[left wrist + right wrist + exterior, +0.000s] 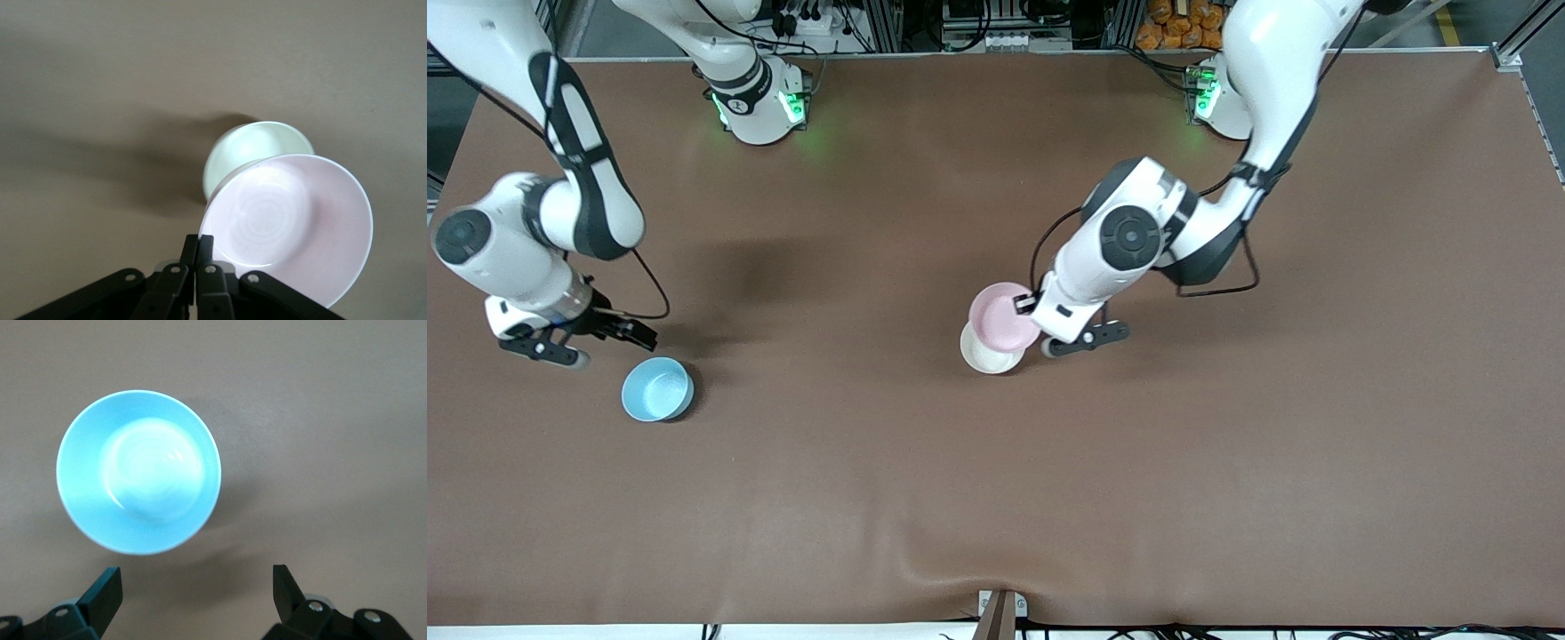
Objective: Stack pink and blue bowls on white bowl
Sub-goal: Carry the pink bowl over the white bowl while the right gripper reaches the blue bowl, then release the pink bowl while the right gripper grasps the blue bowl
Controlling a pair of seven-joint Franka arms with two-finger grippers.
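The blue bowl (657,388) sits nearest the camera, empty, on the counter (996,498) at my right arm's end, and my right gripper (578,342) hangs just above and beside it with its fingers spread wide, ready, I think, to come down on its rim. My left gripper (1033,302) is pinching the rim of the pink bowl (1003,316) and holds it up, tilted, over the white bowl (987,354), which sits empty near the middle of the counter. I think I hold it there so it can drop inside the white one; the blue one would go in last.
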